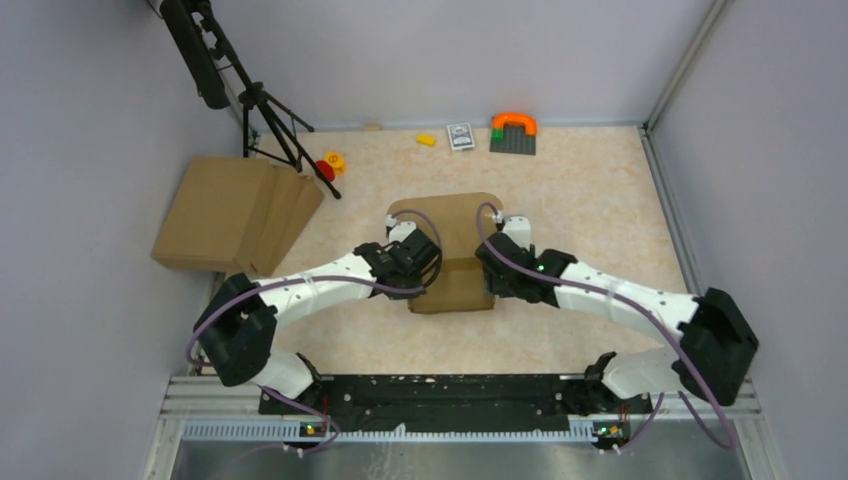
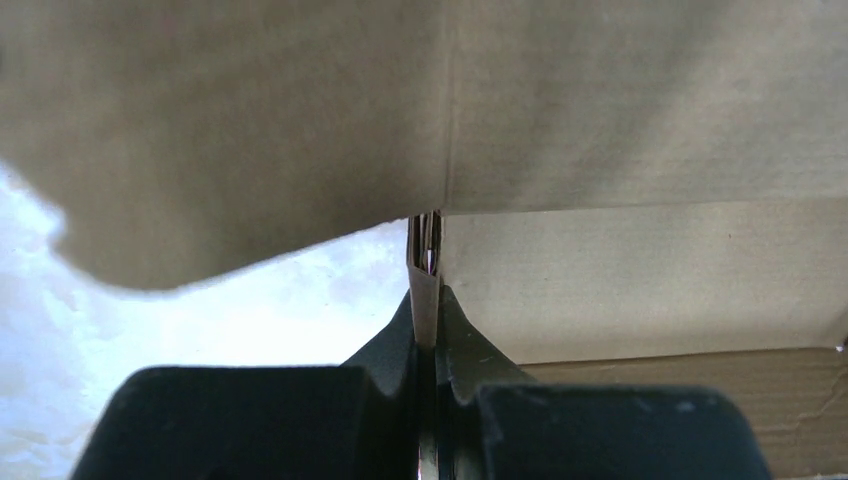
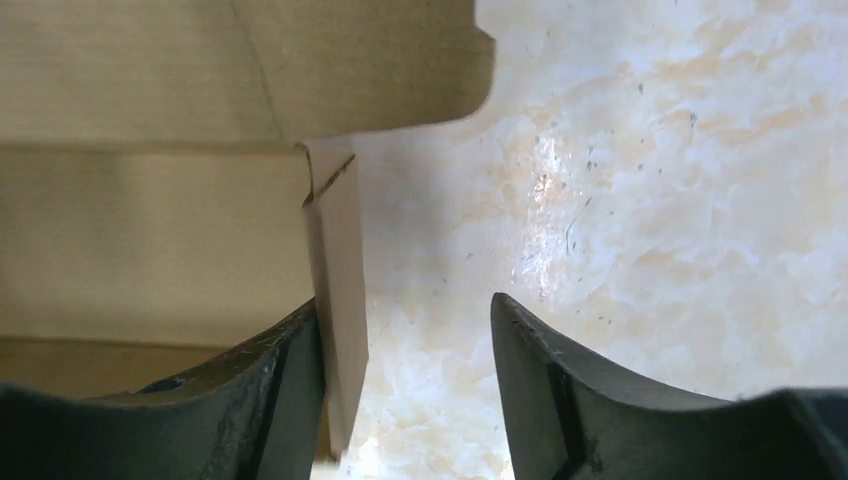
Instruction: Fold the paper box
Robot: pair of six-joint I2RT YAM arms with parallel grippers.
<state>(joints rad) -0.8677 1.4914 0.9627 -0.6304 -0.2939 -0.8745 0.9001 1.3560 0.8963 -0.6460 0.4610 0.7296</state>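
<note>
1. Paper box (image 1: pixel 452 255) lies mid-table (image 1: pixel 590 200) between the two arms, one side facing each; neither arm is clearly nearer.
2. Left tool (image 2: pixel 428 320): jaws together, clamped on the thin upright left wall, seen edge-on from the wrist.
3. Right tool (image 3: pixel 405 320): jaws apart, gripping nothing. The right side flap (image 3: pixel 335 300) stands upright in the gap, touching the box-side finger; the outer finger hangs over bare table.
4. Judgement: the flap sits off-centre in the gap, so the right tool likely needs to shift toward the box before pinching.
</note>
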